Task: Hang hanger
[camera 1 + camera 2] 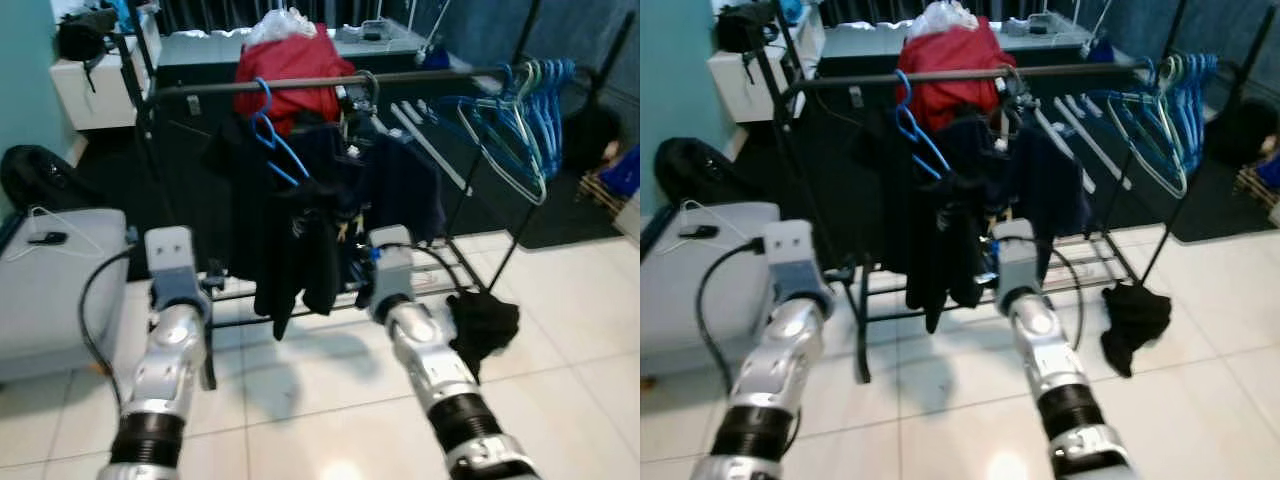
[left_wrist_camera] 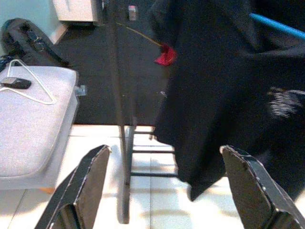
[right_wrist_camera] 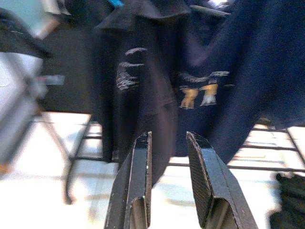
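Blue hanger [image 1: 275, 140] hooked over the rack rail [image 1: 300, 84], carrying a black garment [image 1: 285, 240]. Left tool [image 2: 162, 191] spread wide, empty. Right tool [image 3: 167, 181] slightly parted, nothing gripped, near dark clothes.

Two arms observed, both of silver metallic finish with rounded, segmented forearm casings. Each forearm ends at the near side in a ribbed black collar and at the far side in a light grey box-shaped wrist housing. A black cable [image 1: 92, 300] loops outward from the left wrist housing [image 1: 171, 262] and runs back along the left arm. A second black cable arcs from the right wrist housing [image 1: 391, 262], on the side nearer the clothes rack's [image 1: 330, 84] blue hangers. Left gripper [image 2: 167, 191]: two long black fingers [image 2: 83, 183], flat, matte, with bevelled edges. Right gripper [image 3: 169, 186]: two black fingers [image 3: 136, 186] with finely textured inner pads and recessed channels near their bases.
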